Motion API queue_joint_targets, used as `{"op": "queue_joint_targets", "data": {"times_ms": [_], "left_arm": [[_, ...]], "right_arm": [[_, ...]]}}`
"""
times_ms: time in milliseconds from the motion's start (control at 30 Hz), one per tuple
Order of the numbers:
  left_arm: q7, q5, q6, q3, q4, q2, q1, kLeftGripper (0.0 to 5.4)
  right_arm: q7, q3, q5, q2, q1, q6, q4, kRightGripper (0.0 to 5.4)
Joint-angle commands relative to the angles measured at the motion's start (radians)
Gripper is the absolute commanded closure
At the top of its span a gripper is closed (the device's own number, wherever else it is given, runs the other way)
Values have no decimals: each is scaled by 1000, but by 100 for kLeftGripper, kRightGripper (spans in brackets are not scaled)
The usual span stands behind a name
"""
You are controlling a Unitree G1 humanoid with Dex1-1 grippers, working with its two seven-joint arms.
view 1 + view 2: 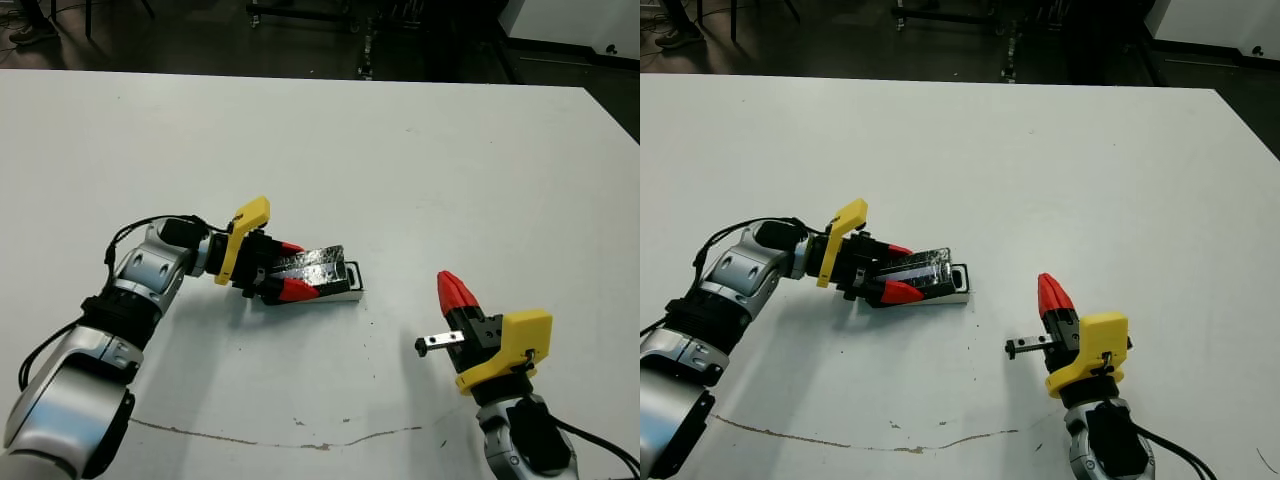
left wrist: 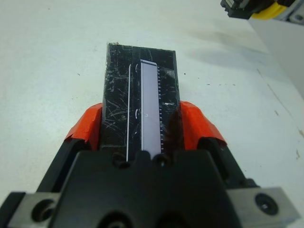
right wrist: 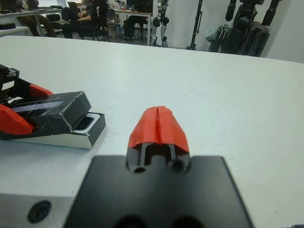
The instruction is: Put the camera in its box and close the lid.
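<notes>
While left tool point(image 1: 287, 270) clamps lid point(image 1: 318, 266) (tilted) over box point(image 1: 345, 289), right tool point(image 1: 455, 291) closed.

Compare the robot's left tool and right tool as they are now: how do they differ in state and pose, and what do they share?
The left tool is shut on the lid, its fingers on either side of it; the right tool is shut on nothing. The left tool sits low over the box; the right tool is apart from the box, over bare table. Both have red fingers and a yellow part.

Bright even light, soft shadows
</notes>
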State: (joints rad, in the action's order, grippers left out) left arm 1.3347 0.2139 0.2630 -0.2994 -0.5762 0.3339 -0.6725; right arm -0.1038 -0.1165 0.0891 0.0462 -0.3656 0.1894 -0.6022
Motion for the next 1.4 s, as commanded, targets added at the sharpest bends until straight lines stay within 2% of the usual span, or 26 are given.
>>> {"op": "queue_joint_targets", "data": {"times_ms": [33, 300, 567, 1167, 1300, 1400], "left_arm": [[-47, -16, 49, 21, -38, 5, 31, 228], [-65, -10, 61, 24, -55, -77, 50, 228], [-61, -52, -25, -8, -101, -128, 37, 228], [-103, -133, -64, -77, -117, -167, 1, 228], [-112, -145, -50, -89, -146, -182, -20, 228], [-107, -149, -83, -92, -182, -196, -31, 228]], "right_arm": [[-5, 10, 6, 13, -7, 10, 2, 540], [-7, 10, 0, 18, -11, 8, -1, 540], [-12, 17, 7, 16, -18, -6, 5, 540], [-23, 30, 3, 21, -22, -9, 0, 540], [-21, 32, 5, 18, -25, -3, -5, 540], [-23, 32, 4, 18, -26, -14, 0, 540]]}}
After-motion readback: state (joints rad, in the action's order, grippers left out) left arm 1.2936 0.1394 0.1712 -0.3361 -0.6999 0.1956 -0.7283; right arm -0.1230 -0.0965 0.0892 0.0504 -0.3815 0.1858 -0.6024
